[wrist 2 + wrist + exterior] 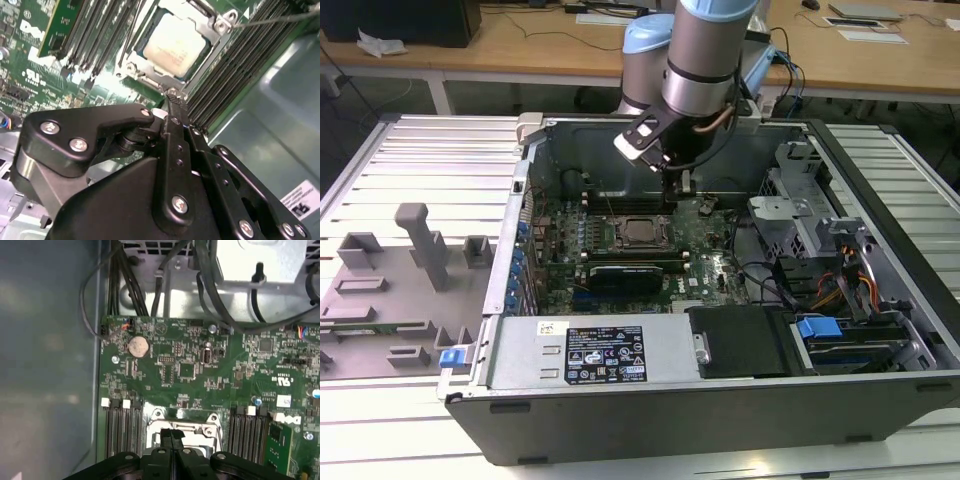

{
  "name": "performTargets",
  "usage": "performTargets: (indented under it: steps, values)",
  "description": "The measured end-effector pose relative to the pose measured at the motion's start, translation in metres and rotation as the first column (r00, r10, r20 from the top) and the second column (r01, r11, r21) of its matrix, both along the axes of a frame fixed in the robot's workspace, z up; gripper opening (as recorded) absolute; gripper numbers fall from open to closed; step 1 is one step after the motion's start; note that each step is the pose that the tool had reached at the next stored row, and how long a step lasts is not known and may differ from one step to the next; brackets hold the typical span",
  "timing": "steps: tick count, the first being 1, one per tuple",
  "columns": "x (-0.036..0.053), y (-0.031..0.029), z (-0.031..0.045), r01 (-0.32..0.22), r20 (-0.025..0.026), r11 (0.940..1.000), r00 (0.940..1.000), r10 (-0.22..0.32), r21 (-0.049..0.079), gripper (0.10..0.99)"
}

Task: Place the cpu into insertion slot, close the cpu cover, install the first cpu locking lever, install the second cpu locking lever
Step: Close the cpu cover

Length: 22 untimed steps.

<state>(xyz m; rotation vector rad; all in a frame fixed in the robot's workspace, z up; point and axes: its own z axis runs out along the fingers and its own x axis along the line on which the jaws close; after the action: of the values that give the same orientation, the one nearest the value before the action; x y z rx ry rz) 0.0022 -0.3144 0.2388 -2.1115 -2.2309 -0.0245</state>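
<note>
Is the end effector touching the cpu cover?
Cannot tell. In the second wrist view the end effector overlaps the edge of the cpu cover; neither contact nor gap shows.

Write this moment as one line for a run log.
chip: seated on board | metal frame: down around chip | fingers: shut, tips at frame's edge | arm: inside open computer case

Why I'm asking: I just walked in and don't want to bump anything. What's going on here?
A robot arm is reaching down into an open computer case. Its end effector is shut, with the tips at the edge of the cover. The cpu is seated on the board with the cover lying flat around it. A thin lever runs out from the cover's corner; I can't tell whether it is latched.
</note>
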Motion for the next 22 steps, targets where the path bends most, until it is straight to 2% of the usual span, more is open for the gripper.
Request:
performTargets:
  steps: [1, 3, 7, 9, 12, 14, 16, 17, 20, 22]
  values:
    - [-0.004, 0.0, -0.0011, 0.001, 0.0021, 1.0, 1.0, -0.001, -0.008, 0.106]
    - [-0.0066, 0.0, -0.0021, 0.003, 0.0034, 0.9999, 1.0, -0.003, -0.015, 0.106]
    - [-0.0126, 0.0, -0.0041, 0.009, 0.0058, 0.9992, 0.9999, -0.009, -0.039, 0.106]
    - [-0.0178, 0.0, -0.0048, 0.01, 0.0158, 0.9986, 0.9998, -0.009, -0.053, 0.106]
    - [-0.023, 0.0, -0.0055, 0.01, 0.0298, 0.9978, 0.9995, -0.008, -0.066, 0.106]
    - [-0.0292, 0.0, -0.0064, 0.012, 0.049, 0.9974, 0.9988, -0.008, -0.071, 0.106]
    - [-0.034, 0.0, -0.0073, 0.013, 0.0613, 0.9973, 0.9981, -0.008, -0.072, 0.106]
    - [-0.037, 0.0, -0.008, 0.013, 0.064, 0.9973, 0.9979, -0.008, -0.072, 0.106]
    - [-0.0446, -0.0003, -0.01, 0.014, 0.0642, 0.9973, 0.9979, -0.009, -0.072, 0.106]
    - [-0.0459, -0.0006, -0.0109, 0.015, 0.0641, 0.9973, 0.9979, -0.01, -0.072, 0.106]
